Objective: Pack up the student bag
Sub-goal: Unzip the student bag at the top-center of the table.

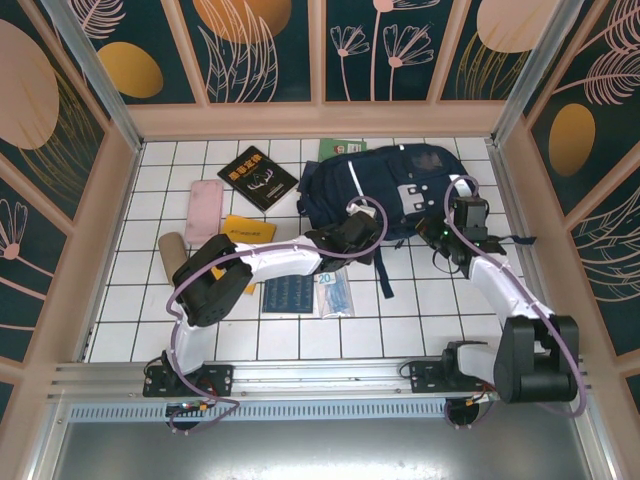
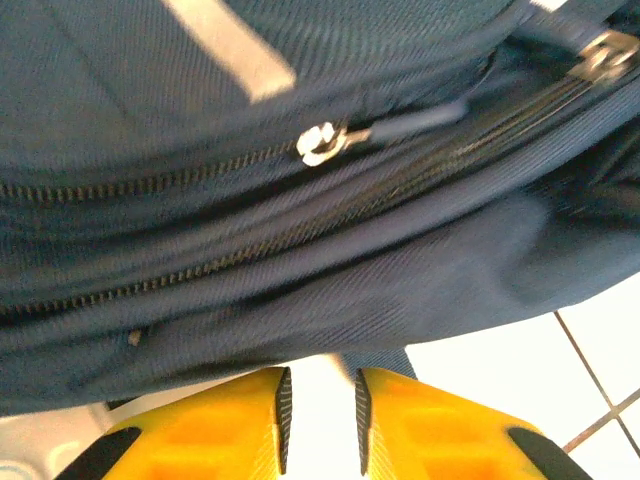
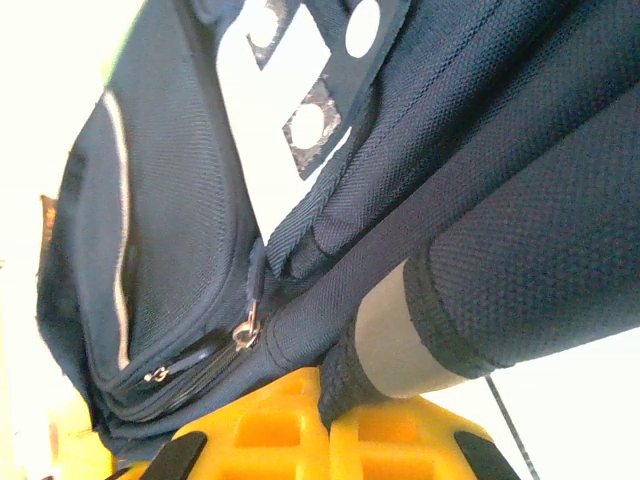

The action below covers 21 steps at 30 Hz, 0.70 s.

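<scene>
The student bag [image 1: 400, 185], dark navy with thin white stripes and white patches, lies at the back middle of the tiled table. My left gripper [image 1: 352, 234] is at its near left edge. In the left wrist view the yellow fingers [image 2: 320, 390] stand slightly open with bare tile between them, just below the bag's zipped side [image 2: 300, 230]; a silver zipper pull [image 2: 320, 143] is above. My right gripper [image 1: 452, 238] is at the bag's near right side. It is shut [image 3: 335, 388] on a black-trimmed, grey-lined edge [image 3: 385, 345] of the student bag [image 3: 180, 230].
Left of the bag lie a black book [image 1: 258, 177], a pink case [image 1: 204, 206], a yellow item [image 1: 248, 228] and a brown cylinder [image 1: 172, 255]. A green book [image 1: 342, 148] sticks out behind the bag. A blue patterned book [image 1: 290, 294] and a clear pouch [image 1: 336, 292] lie in front.
</scene>
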Available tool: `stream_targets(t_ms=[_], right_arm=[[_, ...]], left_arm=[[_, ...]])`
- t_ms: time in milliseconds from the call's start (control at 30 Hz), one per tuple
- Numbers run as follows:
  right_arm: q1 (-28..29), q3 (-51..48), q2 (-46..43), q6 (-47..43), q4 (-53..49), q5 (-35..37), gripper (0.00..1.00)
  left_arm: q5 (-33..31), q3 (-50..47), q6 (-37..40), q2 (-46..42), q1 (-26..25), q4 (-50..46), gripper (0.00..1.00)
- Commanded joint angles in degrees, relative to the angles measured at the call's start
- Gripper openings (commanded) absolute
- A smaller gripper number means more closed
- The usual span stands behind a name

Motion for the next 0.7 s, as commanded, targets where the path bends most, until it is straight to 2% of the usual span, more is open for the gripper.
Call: stream_targets(t_ms=[0, 200, 400, 667], right_arm=[[0.74, 0.13, -1.97, 2.26, 1.13, -1.51, 0.00], [-1.40, -1.02, 3.63, 1.06, 4.25, 0.13, 0.00], [-2.85, 2.26, 11.99, -1.11, 6.39, 0.98, 0.00], [-3.88, 5.13, 18.62, -2.56, 7.25, 1.57, 0.00]], left_arm=[[-2.56, -0.65, 0.40, -2.54, 0.37, 0.44, 0.26], [-4.58, 5.05, 1.65, 3.87, 1.17, -1.75, 0.23], [-3.98, 11.14, 2.70, 10.13, 3.55, -3.02, 0.23], [-2.23, 16.40, 4.72, 13.12, 3.62, -4.47, 0.23]])
